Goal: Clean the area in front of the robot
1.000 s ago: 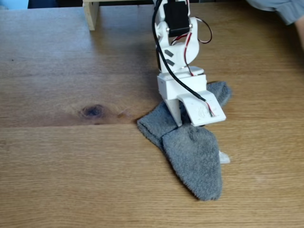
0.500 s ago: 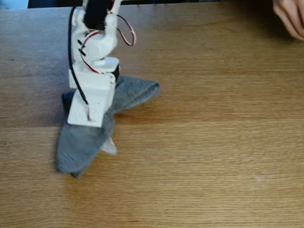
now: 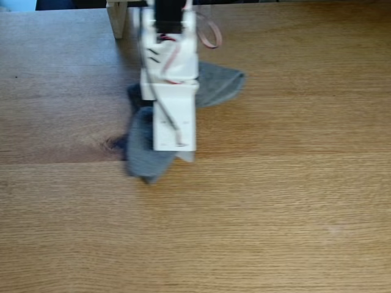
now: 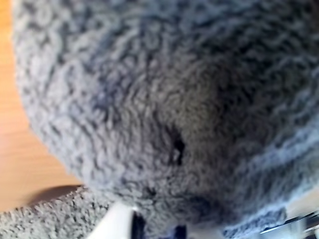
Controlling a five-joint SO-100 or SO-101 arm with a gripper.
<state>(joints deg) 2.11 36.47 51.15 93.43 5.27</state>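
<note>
Apparently the wiping is under way, judging by the fixed view: the robot [image 3: 169, 73] reaches down from the top edge with its gripper [image 3: 174, 137] lying over a grey cloth [image 3: 217, 85], which is bunched under and to both sides of it on the wooden table [image 3: 293, 201]. The picture is blurred, so I cannot tell how the jaws stand, though the cloth seems caught beneath them. A dark knot [image 3: 113, 144] in the wood sits just left of the cloth. No crumbs or spills are visible, so how much is left is hard to judge; the near half of the table looks bare.

From the wrist view, fuzzy grey cloth [image 4: 164, 109] covers nearly everything, with a strip of table [image 4: 15, 149] at left.
</note>
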